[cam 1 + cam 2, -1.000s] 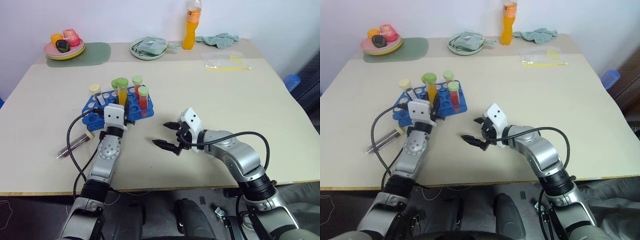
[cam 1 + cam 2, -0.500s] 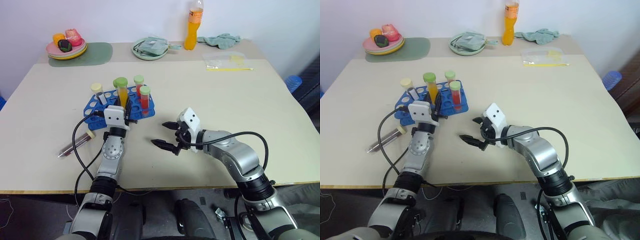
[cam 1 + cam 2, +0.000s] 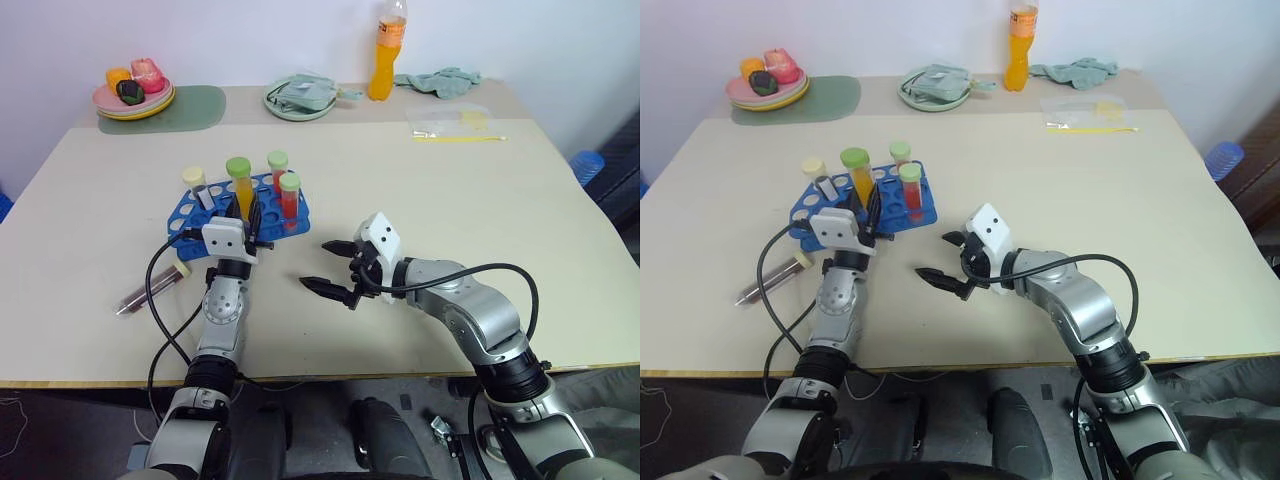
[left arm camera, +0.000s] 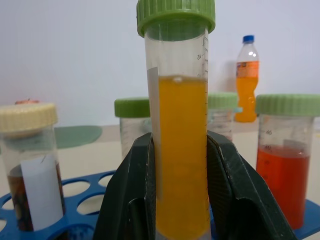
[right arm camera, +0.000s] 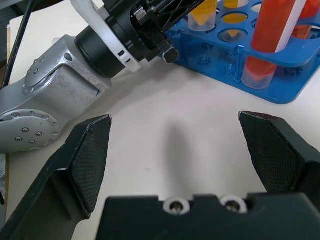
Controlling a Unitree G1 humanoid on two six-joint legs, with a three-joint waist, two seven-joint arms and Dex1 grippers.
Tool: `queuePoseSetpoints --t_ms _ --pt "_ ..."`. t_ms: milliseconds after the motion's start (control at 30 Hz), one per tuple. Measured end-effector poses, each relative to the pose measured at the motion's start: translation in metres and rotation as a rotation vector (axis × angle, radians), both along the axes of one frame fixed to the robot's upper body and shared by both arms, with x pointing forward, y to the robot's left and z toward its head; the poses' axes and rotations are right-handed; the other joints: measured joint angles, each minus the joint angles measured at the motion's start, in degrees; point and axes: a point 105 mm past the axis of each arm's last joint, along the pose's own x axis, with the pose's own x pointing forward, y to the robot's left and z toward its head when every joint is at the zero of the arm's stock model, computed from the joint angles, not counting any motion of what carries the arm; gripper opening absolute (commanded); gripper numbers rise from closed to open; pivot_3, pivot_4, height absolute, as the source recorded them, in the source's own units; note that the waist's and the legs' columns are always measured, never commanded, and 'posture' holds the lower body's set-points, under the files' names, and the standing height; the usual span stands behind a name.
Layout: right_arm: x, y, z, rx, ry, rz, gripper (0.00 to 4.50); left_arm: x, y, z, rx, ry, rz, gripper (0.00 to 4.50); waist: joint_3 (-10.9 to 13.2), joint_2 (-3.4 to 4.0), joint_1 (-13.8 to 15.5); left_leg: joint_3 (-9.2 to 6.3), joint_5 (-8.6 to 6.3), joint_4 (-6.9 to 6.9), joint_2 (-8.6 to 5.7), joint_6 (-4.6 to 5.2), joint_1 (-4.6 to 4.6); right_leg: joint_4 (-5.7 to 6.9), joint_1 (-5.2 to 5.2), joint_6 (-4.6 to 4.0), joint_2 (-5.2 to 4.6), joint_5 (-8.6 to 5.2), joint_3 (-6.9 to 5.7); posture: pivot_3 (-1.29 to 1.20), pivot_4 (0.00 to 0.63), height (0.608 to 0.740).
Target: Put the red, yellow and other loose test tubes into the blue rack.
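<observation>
The left gripper [image 4: 180, 200] is clamped on the yellow tube [image 4: 181, 150] — upright over the blue rack [image 3: 200, 215], beside the red tube [image 3: 289, 196] standing in it. The right gripper [image 3: 330, 268] hangs open above the table [image 3: 420, 200], near the rack. A dark tube [image 3: 150, 290] lies loose on the table — left of the left arm.

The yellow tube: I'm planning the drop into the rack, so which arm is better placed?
Left. The left gripper is shut on the yellow tube at the blue rack; the right gripper hangs open, apart.
</observation>
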Motion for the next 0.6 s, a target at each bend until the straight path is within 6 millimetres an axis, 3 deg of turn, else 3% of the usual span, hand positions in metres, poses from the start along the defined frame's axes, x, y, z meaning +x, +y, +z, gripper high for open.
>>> queuePoseSetpoints --t_ms 200,600 --pt "-0.0003 0.0003 0.0004 0.002 -0.001 0.002 4.5 0.0029 -0.0019 -0.0042 0.02 -0.004 0.0 0.78 -0.11 0.22 0.04 -0.04 -0.03 -0.12 -0.01 0.05 0.96 -0.18 1.01 0.02 0.02 -0.03 -0.05 0.0 0.15 0.74" --pt "-0.0006 0.0004 0.0005 0.003 0.001 0.005 4.5 0.0078 -0.0008 -0.0085 0.029 0.014 0.028 0.78 -0.42 0.73 -0.05 -0.1 -0.03 -0.08 -0.01 0.05 0.98 -0.17 1.05 0.04 0.03 -0.04 -0.05 0.0 0.15 0.74"
